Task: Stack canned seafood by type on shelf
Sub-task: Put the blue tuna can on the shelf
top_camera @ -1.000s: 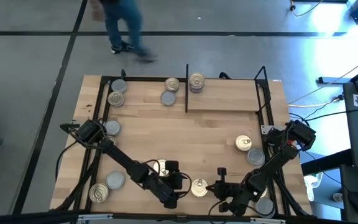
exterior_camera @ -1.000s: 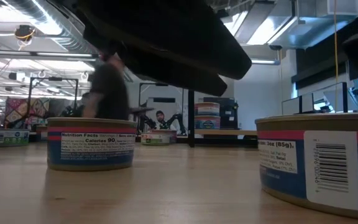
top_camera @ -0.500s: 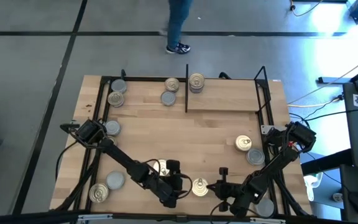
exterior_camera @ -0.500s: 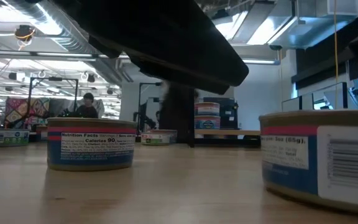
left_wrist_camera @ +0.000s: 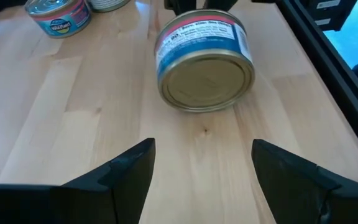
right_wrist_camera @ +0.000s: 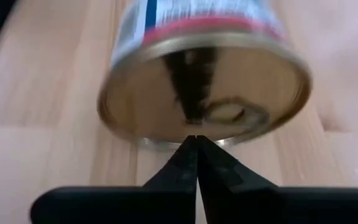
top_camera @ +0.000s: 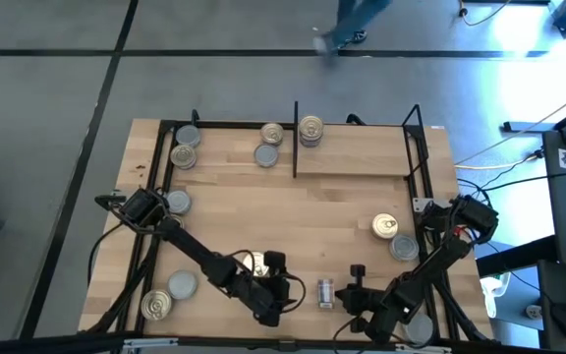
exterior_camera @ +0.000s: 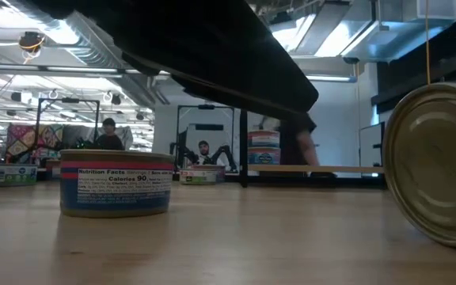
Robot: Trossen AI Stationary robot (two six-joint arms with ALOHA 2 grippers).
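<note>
- Left gripper [top_camera: 285, 288]: fingers [left_wrist_camera: 126, 168] spread wide and holding nothing, low over the near edge of the table [top_camera: 352, 206].
- Right gripper [top_camera: 354, 291]: fingers pressed together to a point, gripping nothing.
- Tipped tin [top_camera: 325, 292]: lies on its side between the two grippers, straight ahead of the left gripper's open gap and apart from it. In the left wrist view its gold end [left_wrist_camera: 206, 79] faces that gripper.
- In the right wrist view the closed fingertips [right_wrist_camera: 194, 149] meet the rim of the tin's pull-tab lid [right_wrist_camera: 204, 93].
- Low view: the tin [exterior_camera: 434, 162] stands on edge on the wood.
- Shelf [top_camera: 352, 149]: at the far side of the table, well beyond both grippers. A stack of tins [top_camera: 310, 129] stands just right of the divider [top_camera: 295, 138].
- Other tins lie scattered across the table, upright.
</note>
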